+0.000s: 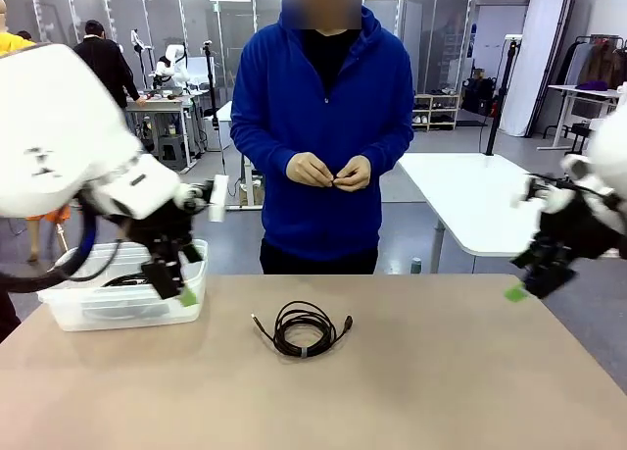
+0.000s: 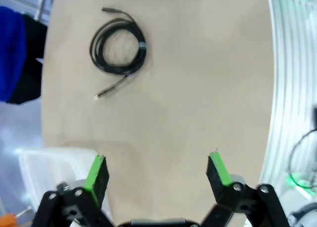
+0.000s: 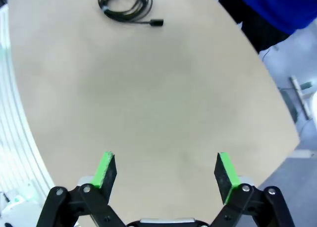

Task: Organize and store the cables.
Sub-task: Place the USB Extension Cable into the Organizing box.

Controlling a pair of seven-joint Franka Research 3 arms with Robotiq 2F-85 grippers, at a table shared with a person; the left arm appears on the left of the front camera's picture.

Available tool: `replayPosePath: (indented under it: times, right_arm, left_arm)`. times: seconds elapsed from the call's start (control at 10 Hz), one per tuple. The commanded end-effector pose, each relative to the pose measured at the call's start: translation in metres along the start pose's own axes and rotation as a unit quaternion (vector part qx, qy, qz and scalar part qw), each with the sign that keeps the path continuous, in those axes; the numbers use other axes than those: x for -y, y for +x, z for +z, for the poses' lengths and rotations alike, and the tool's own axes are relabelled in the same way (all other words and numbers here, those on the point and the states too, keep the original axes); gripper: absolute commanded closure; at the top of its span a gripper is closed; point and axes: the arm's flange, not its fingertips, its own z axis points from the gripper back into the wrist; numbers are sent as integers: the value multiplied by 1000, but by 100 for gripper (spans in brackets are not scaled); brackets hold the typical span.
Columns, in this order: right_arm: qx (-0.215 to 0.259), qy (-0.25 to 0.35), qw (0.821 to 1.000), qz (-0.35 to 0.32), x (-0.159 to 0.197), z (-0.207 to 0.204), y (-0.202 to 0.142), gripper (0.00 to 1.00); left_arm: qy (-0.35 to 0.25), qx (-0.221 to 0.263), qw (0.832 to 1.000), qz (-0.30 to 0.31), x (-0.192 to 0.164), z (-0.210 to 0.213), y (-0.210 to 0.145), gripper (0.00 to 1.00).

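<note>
Tan table (image 1: 470,391) in an open lab: one coiled cable (image 1: 281,332) lies at its middle, toward the person's side.

The left gripper (image 2: 157,162) hangs by the clear bin (image 1: 108,313) at the table's left and the right gripper (image 3: 166,160) off the right edge. Both have fingers spread wide and empty, well apart from the cable. It looks light, thin and limp, with what seems a tie binding the loops and two loose ends poking out. Best pinched across the bundled loops near that tie, since a single strand or plug would likely let the coil dangle.
</note>
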Motion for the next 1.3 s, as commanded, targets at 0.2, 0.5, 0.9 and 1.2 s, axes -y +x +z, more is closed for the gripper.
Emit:
replayPosePath:
  times: [0.2,0.5,0.9,1.2]
  right_arm:
    - [116,41,990,63,11,44,-129,0]
    - [177,72,975,116,10,37,-199,0]
    - [166,57,979,106,-5,46,-186,0]
    - [166,57,979,106,-5,46,-186,0]
  left_arm:
    - [-73,-78,994,-29,-20,-45,60,0]
    - [-74,-83,994,-2,-13,-93,74,0]
    - [-90,-79,993,-6,-5,-101,70,0]
    - [-90,-79,993,-6,-5,-101,70,0]
